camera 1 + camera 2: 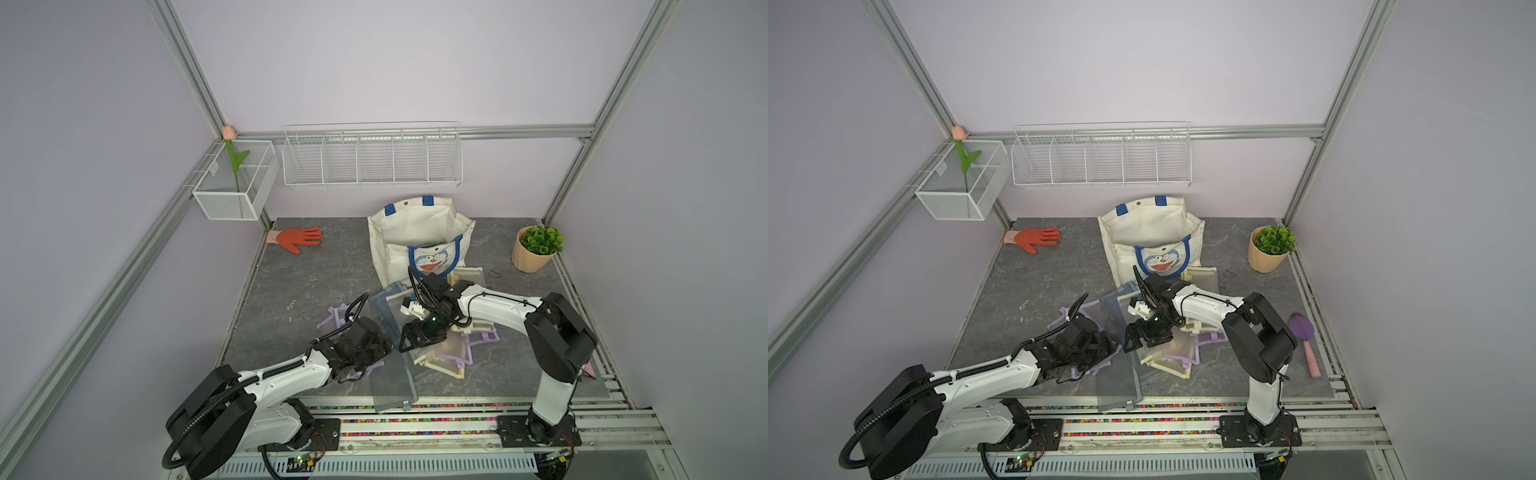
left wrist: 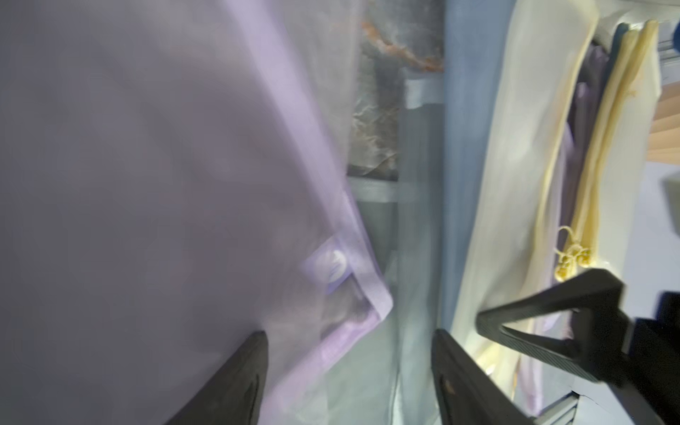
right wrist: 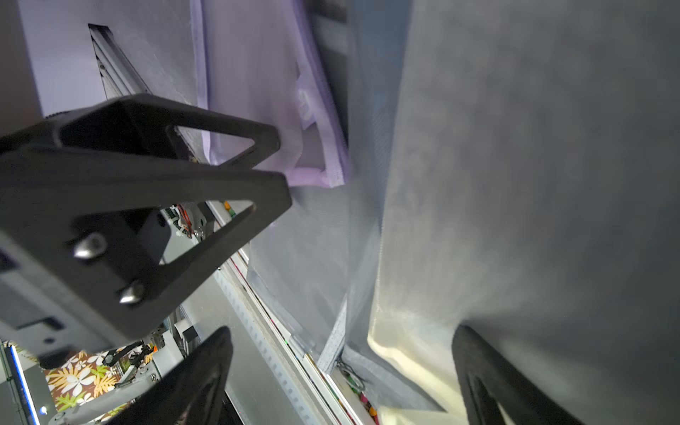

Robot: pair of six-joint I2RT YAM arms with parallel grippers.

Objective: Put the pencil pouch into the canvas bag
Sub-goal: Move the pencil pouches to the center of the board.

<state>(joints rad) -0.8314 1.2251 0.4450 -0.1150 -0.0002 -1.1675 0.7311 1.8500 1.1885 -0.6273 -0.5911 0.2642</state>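
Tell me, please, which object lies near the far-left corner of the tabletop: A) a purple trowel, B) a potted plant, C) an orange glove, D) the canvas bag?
C: in both top views the orange glove lies flat by that corner, close to the wall-mounted mesh basket.

White arms (image 1: 286, 374), black joints (image 1: 557, 332), black end effectors (image 2: 349, 333) (image 3: 342, 327)

Top views softly, evenly lit; wrist views dimmer and blurred.

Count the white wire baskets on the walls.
2: a mesh basket at the left corner holding a tulip; a long divided basket on the back wall.
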